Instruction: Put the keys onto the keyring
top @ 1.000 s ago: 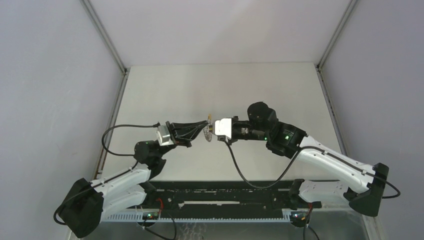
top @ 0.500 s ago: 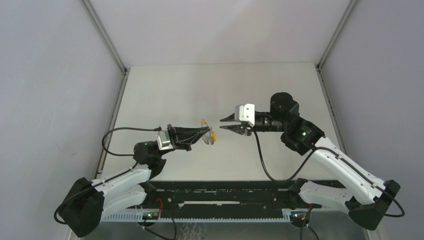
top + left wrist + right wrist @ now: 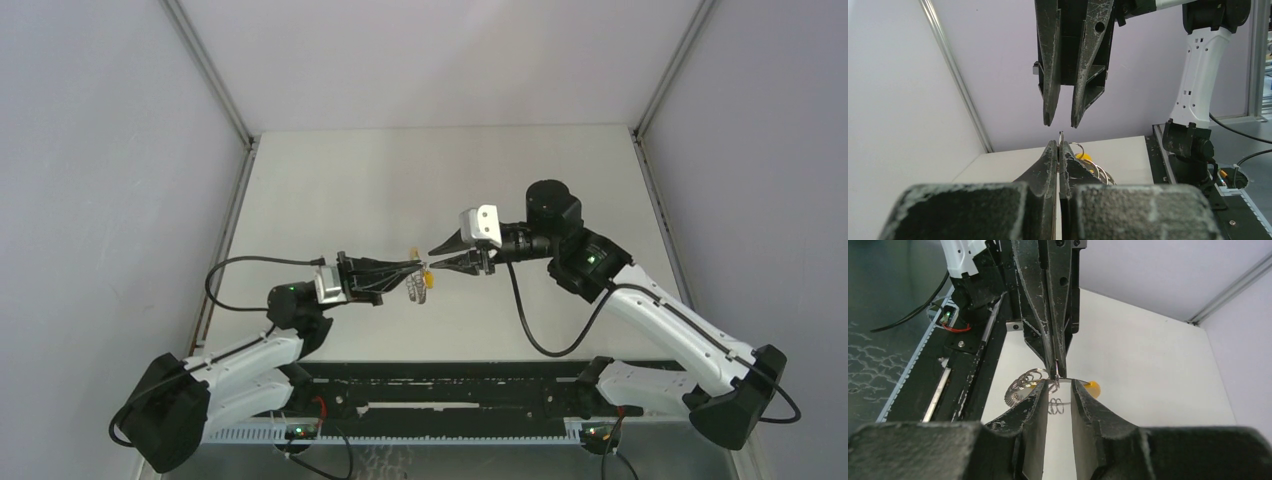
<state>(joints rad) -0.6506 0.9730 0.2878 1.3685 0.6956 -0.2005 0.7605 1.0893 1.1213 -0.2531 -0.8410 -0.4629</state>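
My left gripper [image 3: 417,268] is shut on the thin metal edge of the keyring [image 3: 1061,135], which sticks up between its fingertips. Small linked rings [image 3: 1094,166] and a yellow-orange piece [image 3: 1082,156] hang beside the tips above the table. My right gripper [image 3: 434,259] faces the left one tip to tip, open, with its fingers on either side of the left gripper's tips [image 3: 1057,371] and the keyring's edge [image 3: 1054,382]. Its own jaws [image 3: 1060,387] hold nothing. The ring cluster [image 3: 1023,385] and the yellow-orange piece [image 3: 1093,388] lie just beyond them. I cannot tell the keys apart from this cluster.
The white table [image 3: 350,190] lies under both arms, framed by metal corner posts [image 3: 210,75]. A black rail with cables [image 3: 450,385] runs along the near edge between the arm bases.
The right gripper let go at the left tips, opened, drew back to the right, then returned close to them. The left gripper carried the keyring slightly nearer.
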